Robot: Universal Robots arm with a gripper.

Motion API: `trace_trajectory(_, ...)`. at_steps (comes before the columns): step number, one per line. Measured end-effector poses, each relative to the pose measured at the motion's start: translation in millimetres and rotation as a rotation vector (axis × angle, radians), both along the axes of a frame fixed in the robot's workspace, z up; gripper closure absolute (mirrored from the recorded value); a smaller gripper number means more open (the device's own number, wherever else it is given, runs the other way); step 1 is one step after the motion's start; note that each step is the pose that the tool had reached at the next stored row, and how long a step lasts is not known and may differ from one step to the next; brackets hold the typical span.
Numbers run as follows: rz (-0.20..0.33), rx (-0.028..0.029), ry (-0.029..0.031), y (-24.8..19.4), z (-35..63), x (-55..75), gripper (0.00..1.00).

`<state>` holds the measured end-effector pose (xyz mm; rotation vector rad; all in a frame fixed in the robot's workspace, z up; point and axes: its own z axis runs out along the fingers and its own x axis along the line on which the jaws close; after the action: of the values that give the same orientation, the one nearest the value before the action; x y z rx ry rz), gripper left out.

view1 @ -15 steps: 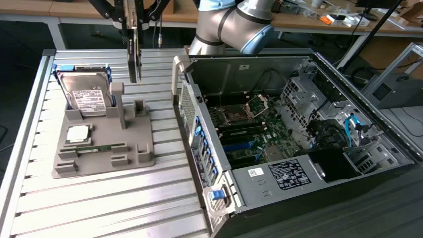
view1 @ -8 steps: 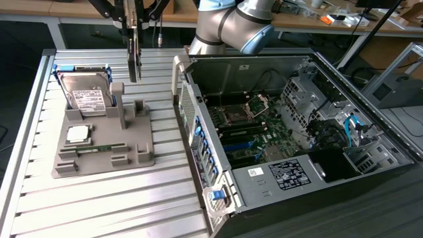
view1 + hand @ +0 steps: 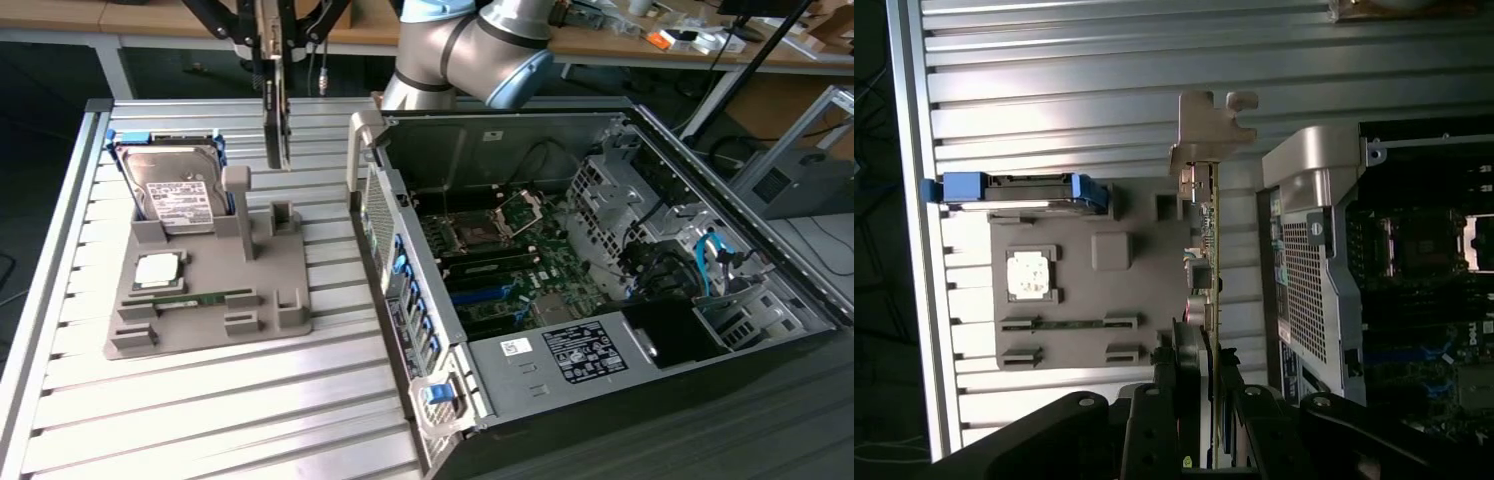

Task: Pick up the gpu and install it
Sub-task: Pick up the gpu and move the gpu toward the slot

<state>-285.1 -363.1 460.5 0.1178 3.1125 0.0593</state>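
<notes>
Pinching the gpu (image 3: 274,120) from both sides, the gripper (image 3: 274,50) has its jaws mostly shut on the card. The card hangs straight down, thin edge toward the exterior camera.

In the wrist view the gripper (image 3: 1199,360) holds one end of the gpu (image 3: 1206,250). The card's silver end plate sticks out at the far end.

The gpu's low end is near a tall post on the gray tray (image 3: 287,310). The hard drive (image 3: 180,195) stands on the tray at the exterior view's left of the card. The open computer case (image 3: 387,210) has its side wall on the other side. There is a strip of bare ribbed table (image 3: 200,400) between the tray's edge and the case wall.
</notes>
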Motion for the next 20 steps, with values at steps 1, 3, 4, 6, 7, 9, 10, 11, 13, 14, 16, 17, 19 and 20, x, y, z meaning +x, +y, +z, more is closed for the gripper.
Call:
trace_trajectory(1, 0.0, 0.0, 0.0, -0.2, 0.0, 0.2, 0.73)
trace_trajectory(3, 0.0, 0.0, 0.0, -0.6, 0.0, 0.4, 0.73)
trace_trajectory(4, 0.0, 0.0, 0.0, -0.8, 0.0, 0.5, 0.73)
trace_trajectory(6, 0.0, 0.0, 0.0, -1.4, 0.0, 0.6, 0.73)
trace_trajectory(7, 0.0, 0.0, 0.0, -1.8, 0.0, 0.7, 0.73)
trace_trajectory(9, 0.0, 0.0, -0.0001, -2.6, 0.0, 1.0, 0.73)
trace_trajectory(10, 0.0, 0.0, -0.0001, -2.7, 0.0, 1.2, 0.73)
trace_trajectory(11, 0.0, 0.0, 0.0, -2.9, 0.0, 1.5, 0.73)
trace_trajectory(13, 0.0, 0.0, 0.0, -3.3, 0.0, 2.2, 0.73)
trace_trajectory(14, 0.0, 0.0, 0.0001, -3.4, 0.0, 2.6, 0.73)
trace_trajectory(16, 0.0, 0.0, 0.0, -3.6, 0.0, 3.3, 0.73)
trace_trajectory(17, 0.0, 0.0, -0.0001, -3.6, 0.0, 3.7, 0.73)
trace_trajectory(19, 0.0, 0.0, 0.0001, -3.6, 0.0, 4.8, 0.73)
trace_trajectory(20, 0.0, 0.0, 0.0, -3.7, 0.0, 5.3, 0.73)
